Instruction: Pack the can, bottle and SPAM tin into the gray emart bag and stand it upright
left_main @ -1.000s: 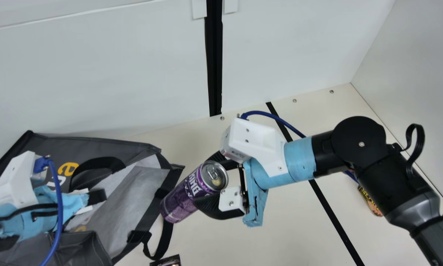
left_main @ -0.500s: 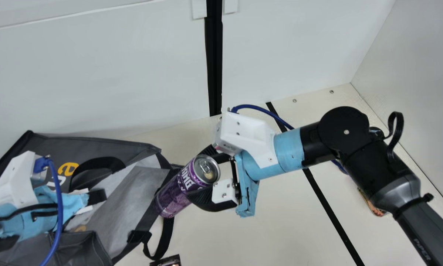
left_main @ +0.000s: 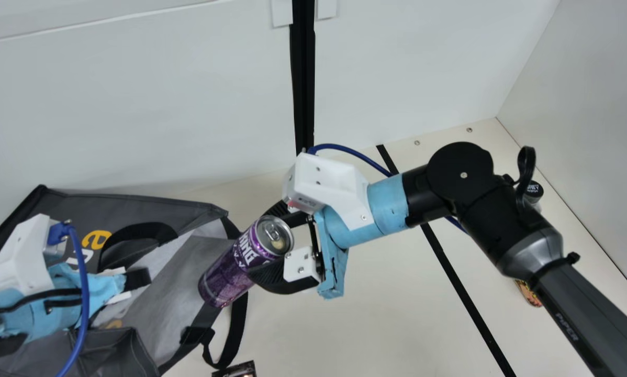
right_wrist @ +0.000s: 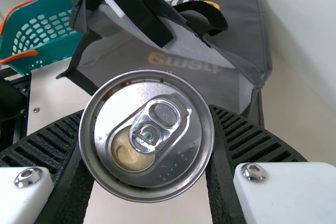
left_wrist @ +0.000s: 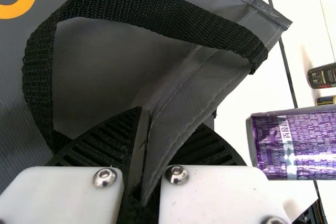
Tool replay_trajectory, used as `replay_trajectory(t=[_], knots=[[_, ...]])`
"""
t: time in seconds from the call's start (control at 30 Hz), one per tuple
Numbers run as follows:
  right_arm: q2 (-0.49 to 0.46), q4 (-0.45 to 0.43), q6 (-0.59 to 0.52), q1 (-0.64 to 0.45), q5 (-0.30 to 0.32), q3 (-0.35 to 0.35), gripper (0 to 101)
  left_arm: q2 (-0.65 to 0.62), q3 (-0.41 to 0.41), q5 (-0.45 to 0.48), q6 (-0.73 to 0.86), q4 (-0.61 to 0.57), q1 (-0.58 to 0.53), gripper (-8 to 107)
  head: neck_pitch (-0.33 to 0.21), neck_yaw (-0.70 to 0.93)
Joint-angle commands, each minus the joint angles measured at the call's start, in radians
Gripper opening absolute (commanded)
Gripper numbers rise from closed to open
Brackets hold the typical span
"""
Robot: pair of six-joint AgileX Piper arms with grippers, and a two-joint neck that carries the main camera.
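The right tool (left_main: 264, 243) grips the purple can (left_main: 232, 272) between its two ribbed fingers, just below the lid. The can tilts, tab end up, its lower end in front of the mouth of the gray emart bag (left_main: 73, 207) in the main view. The left tool (left_main: 135, 279) has closed on a fold of the bag's edge, beside a black handle loop (left_wrist: 126, 9). The bag lies on its side on the surface (left_main: 345, 335), mouth towards the right tool. Well apart, behind the right arm, are a black-capped bottle (left_main: 533, 189) and a small colourful container (left_main: 528, 294). A teal basket (right_wrist: 65, 3) with orange handles is beyond the bag's mouth in the right wrist view.
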Motion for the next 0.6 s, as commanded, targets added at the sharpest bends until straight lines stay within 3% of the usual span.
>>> replay_trajectory(t=[0.0, 0.57], knots=[[0.008, 0.003, -0.005, 0.005, 0.002, -0.003, 0, 0.000, 0.000, 0.000, 0.000, 0.000, 0.000, -8, -0.023, -0.001], [0.101, 0.055, -0.045, 0.033, -0.007, -0.036, 0, 0.000, 0.000, 0.000, 0.000, 0.000, 0.000, -8, -0.023, -0.001]])
